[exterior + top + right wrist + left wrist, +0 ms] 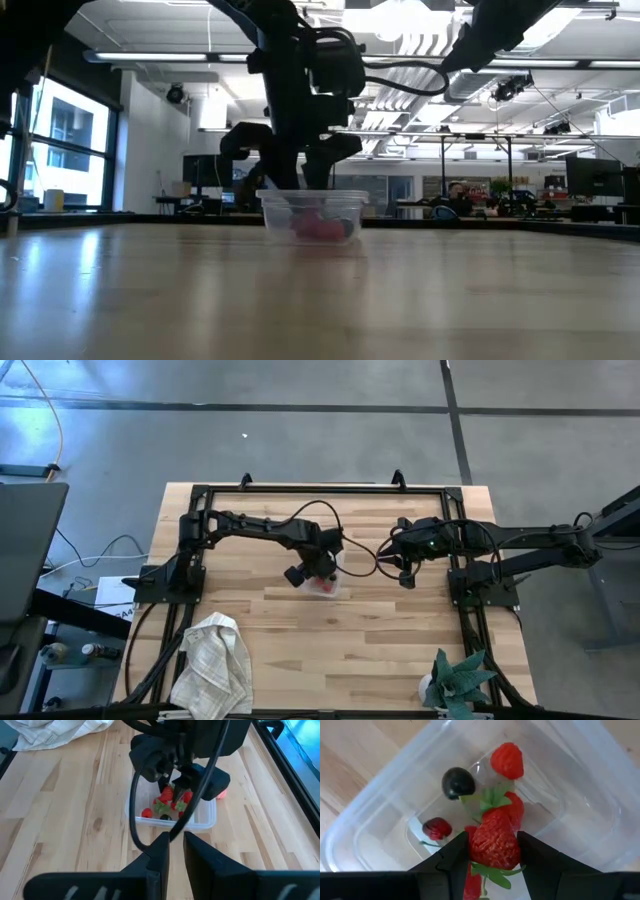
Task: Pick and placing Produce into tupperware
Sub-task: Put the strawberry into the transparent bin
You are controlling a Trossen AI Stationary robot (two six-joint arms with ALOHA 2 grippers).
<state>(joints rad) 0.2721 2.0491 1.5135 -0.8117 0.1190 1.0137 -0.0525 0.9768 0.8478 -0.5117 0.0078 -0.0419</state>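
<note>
Held: red strawberry [493, 842] pinched in my left gripper [492, 851] over the clear plastic tupperware [580, 795]. Risk: stem probably snags, dragging fruit out. Right gripper [172, 851] nearly closed, empty, beside the tupperware.

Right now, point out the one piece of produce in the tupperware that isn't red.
The dark round piece in the tupperware, near-black and smooth. The others showing are red, including the strawberry between the left gripper fingers.

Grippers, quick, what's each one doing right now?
Left gripper: shut on a strawberry over the tupperware.
Right gripper: empty, jaws nearly closed.
</note>
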